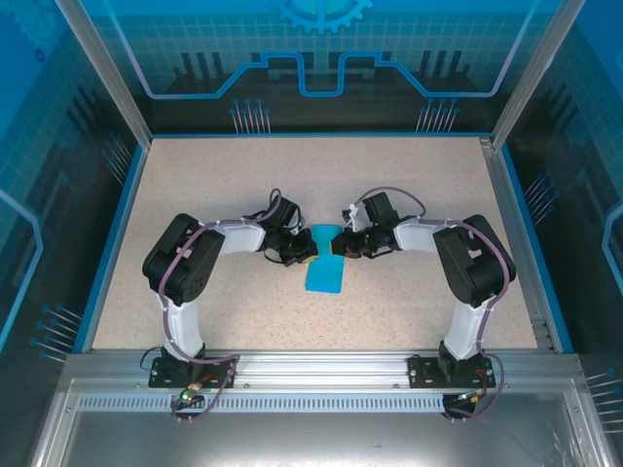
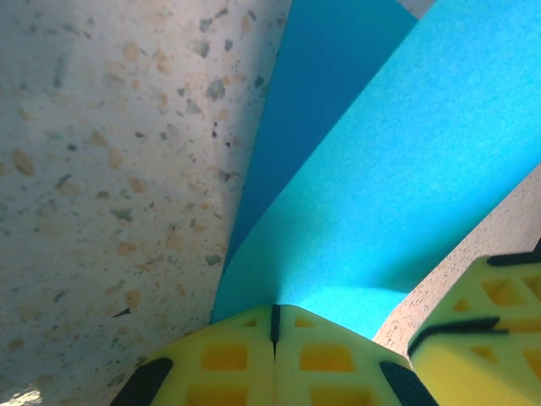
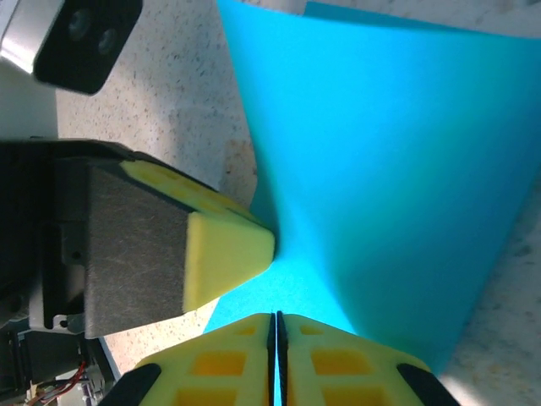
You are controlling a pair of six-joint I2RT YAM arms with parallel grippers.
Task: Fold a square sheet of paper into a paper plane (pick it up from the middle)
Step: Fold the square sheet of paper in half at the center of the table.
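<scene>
The square sheet of paper is cyan-blue and lies at the table's centre, bent into a narrow upright fold between both arms. My left gripper is shut on the sheet's left side. In the left wrist view its yellow fingers pinch the paper at the gripper's tip. My right gripper is slightly open at the opposite side. In the right wrist view the sheet runs into the slightly open gripper, with the left gripper's yellow fingertip close beside it. The two grippers nearly touch.
The speckled beige table is bordered by a blue edge and aluminium posts at the corners. A metal rail carries both arm bases at the near side. Free room lies all round the paper.
</scene>
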